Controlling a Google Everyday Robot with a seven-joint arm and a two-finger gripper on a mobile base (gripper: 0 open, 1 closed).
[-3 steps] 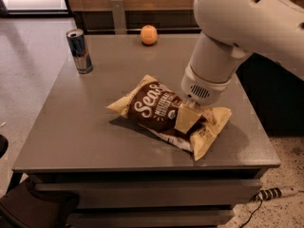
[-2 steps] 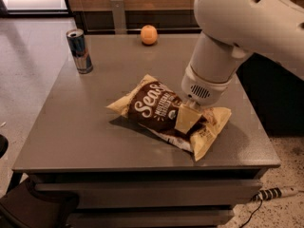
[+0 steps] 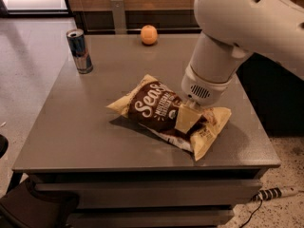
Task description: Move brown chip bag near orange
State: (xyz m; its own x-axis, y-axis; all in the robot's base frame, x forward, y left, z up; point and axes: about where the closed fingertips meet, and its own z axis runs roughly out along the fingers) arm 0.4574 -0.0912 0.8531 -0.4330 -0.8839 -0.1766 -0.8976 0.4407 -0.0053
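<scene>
My gripper (image 3: pixel 187 120) is down on the right-hand part of the brown chip bag (image 3: pixel 151 109), hanging from the thick white arm (image 3: pixel 223 56) that comes in from above and to the right of the bag. Its pale tip is in contact with the foil where the dark middle meets the yellow end. I cannot tell from here whether it is spread or clamped onto the bag, because the wrist housing hides the rest. The bag lies flat on the grey table (image 3: pixel 71 127) with its long axis running diagonally: one pale yellow end points left and slightly away from me, and the other points right and toward the front edge. The orange (image 3: pixel 148 34) sits well beyond the bag at the table's far edge, slightly left of the bag's middle and well apart from it. I judge the coming move to be a carry or drag straight away from me with a slight lean to the left, roughly across the bag's length. A blue and silver drink can (image 3: pixel 79 51) stands up and to the left of the bag, clear of that path. On the bag I can read white script starting "Sea", but the smaller lines under it are too fine to read. I can make out no lettering on the can.
</scene>
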